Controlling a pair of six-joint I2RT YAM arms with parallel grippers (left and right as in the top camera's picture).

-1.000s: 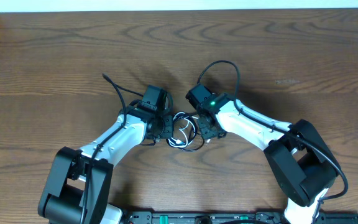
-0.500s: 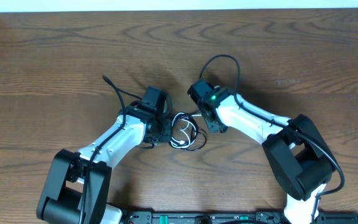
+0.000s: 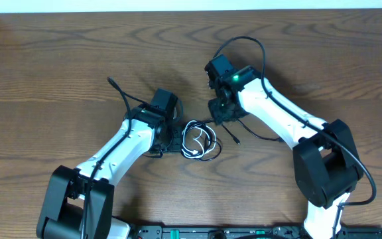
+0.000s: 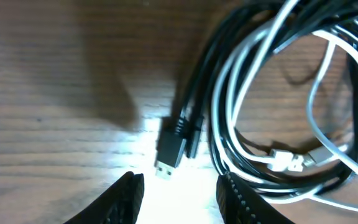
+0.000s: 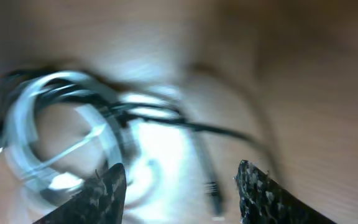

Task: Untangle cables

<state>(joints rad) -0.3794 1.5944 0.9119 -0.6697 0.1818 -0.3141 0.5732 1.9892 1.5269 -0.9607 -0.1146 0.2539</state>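
Note:
The cables lie in one tangle (image 3: 199, 141) of black and white loops at mid-table. My left gripper (image 3: 176, 141) sits at the tangle's left side. In the left wrist view the left gripper (image 4: 180, 183) is open and empty, with a black USB plug (image 4: 169, 152) just ahead of it. The black and white coil (image 4: 272, 93) and a white plug (image 4: 284, 163) lie to its right. My right gripper (image 3: 219, 114) hovers above and to the right of the tangle. The blurred right wrist view shows the right gripper (image 5: 181, 167) open above a loose black cable end (image 5: 209, 180).
A black cable end (image 3: 235, 139) trails from the tangle toward the right arm. The thicker black wires of the arms (image 3: 119, 91) loop near both wrists. Bare wooden table (image 3: 58, 60) surrounds the tangle, and the robot base bar (image 3: 211, 232) lies along the near edge.
My right gripper has pulled up and back from the tangle and its jaws have widened. A black cable end now lies drawn out to the right. The left jaws have widened too.

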